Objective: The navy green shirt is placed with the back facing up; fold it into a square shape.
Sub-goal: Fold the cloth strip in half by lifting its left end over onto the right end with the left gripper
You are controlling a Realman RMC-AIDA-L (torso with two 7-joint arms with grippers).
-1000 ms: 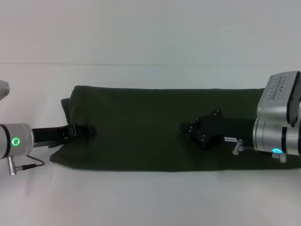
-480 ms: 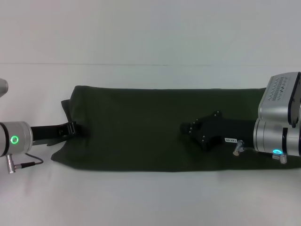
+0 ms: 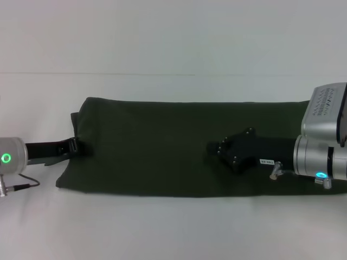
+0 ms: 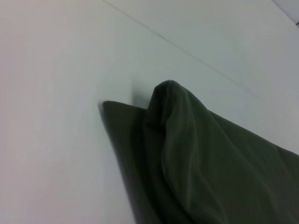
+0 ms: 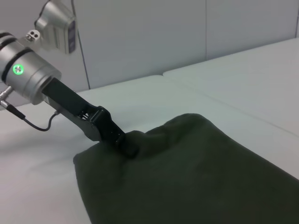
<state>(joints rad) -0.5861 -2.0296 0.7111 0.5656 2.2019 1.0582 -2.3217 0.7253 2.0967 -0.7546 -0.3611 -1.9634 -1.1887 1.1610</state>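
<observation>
Shirt point(image 3: 162, 146) lies as a long folded band across the middle of the head view, on the white table point(image 3: 173, 227). Risk: if the left gripper point(image 3: 73, 146) drags outward while pinching only 1 layer, the fold could slide apart. That gripper sits at the band's left edge, touching a raised bump of cloth (seemingly pinched, though I cannot tell). The right gripper point(image 3: 217, 149) rests over the cloth right of centre; its grip is unreadable too.
</observation>
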